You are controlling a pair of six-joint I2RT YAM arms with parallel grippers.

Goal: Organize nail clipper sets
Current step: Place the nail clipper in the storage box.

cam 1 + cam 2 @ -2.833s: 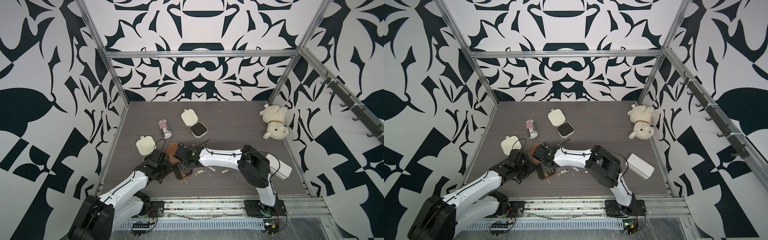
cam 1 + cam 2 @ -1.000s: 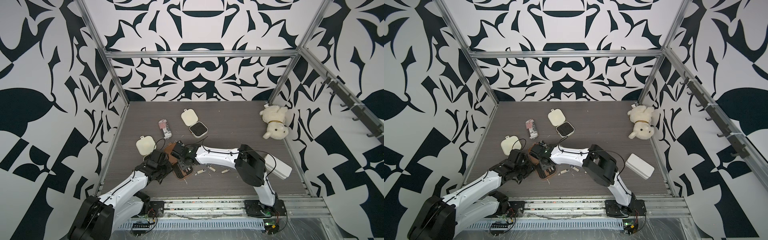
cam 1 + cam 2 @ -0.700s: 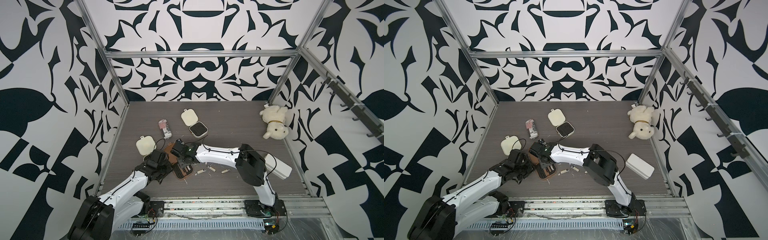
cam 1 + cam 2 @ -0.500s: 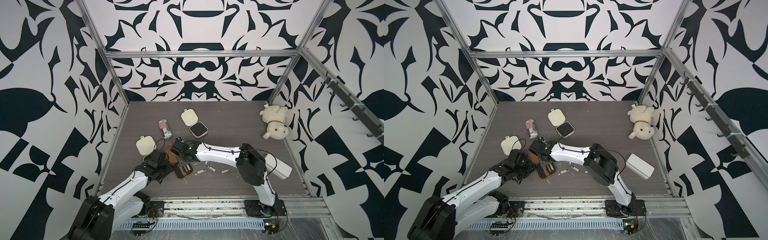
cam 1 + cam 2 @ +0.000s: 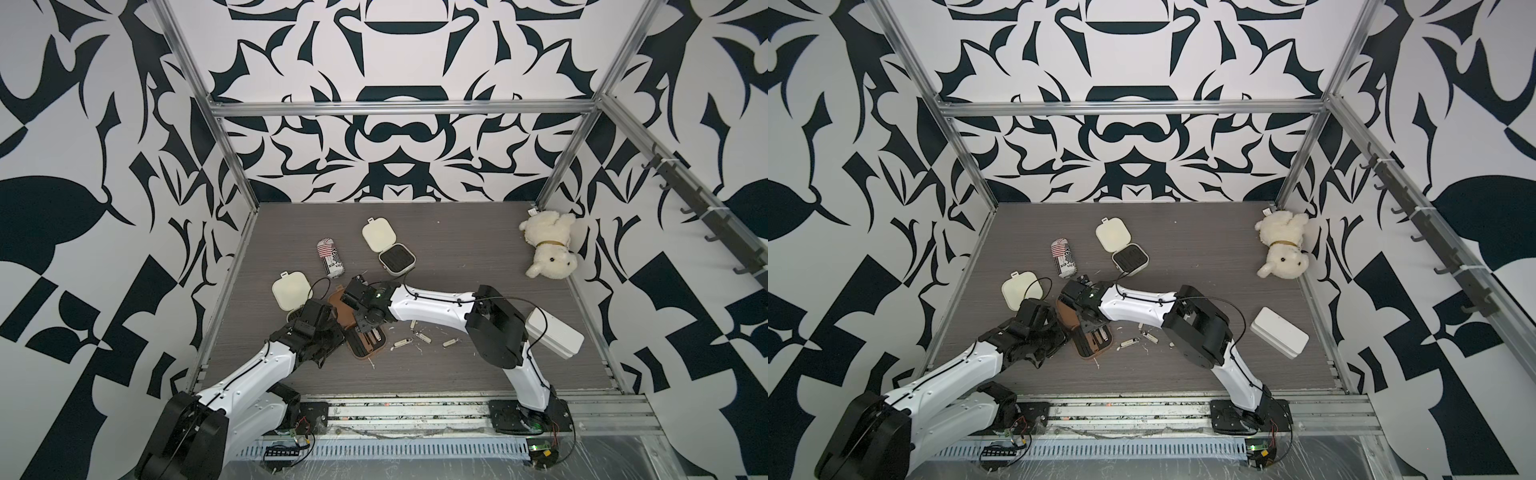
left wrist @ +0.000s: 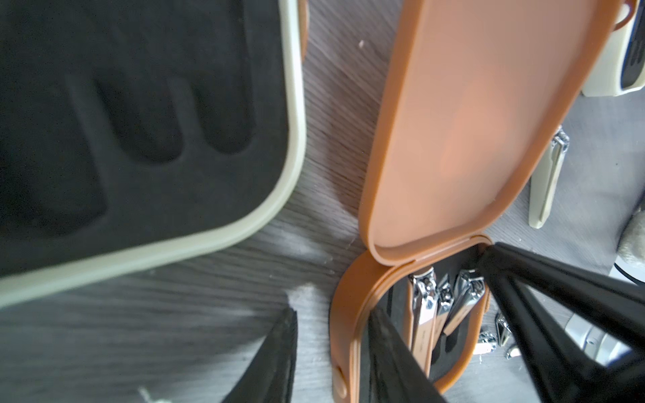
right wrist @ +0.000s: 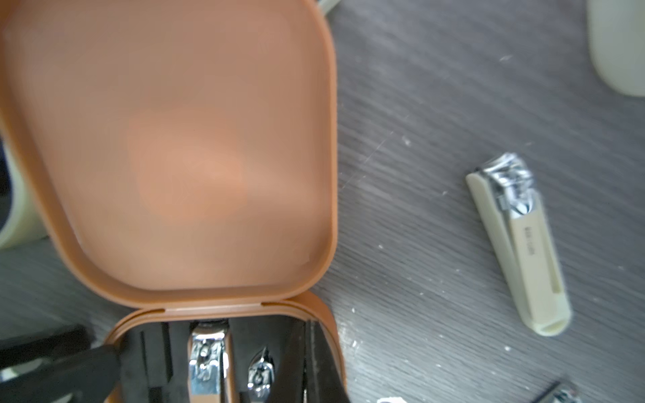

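Findings, in a top view: brown case [image 5: 363, 349] lies open on your table [image 5: 457, 249]. Left wrist: your left gripper [image 6: 331, 314] grasps its base rim. Right wrist: your right gripper [image 7: 306, 326] sits clenched inside the base beside stowed clippers [image 7: 207, 359]; cream clipper [image 7: 516, 244] lies loose.

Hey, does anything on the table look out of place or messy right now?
Yes. Several cream clippers lie loose on the table beside the open brown case, and a crushed striped can lies on its side nearby.
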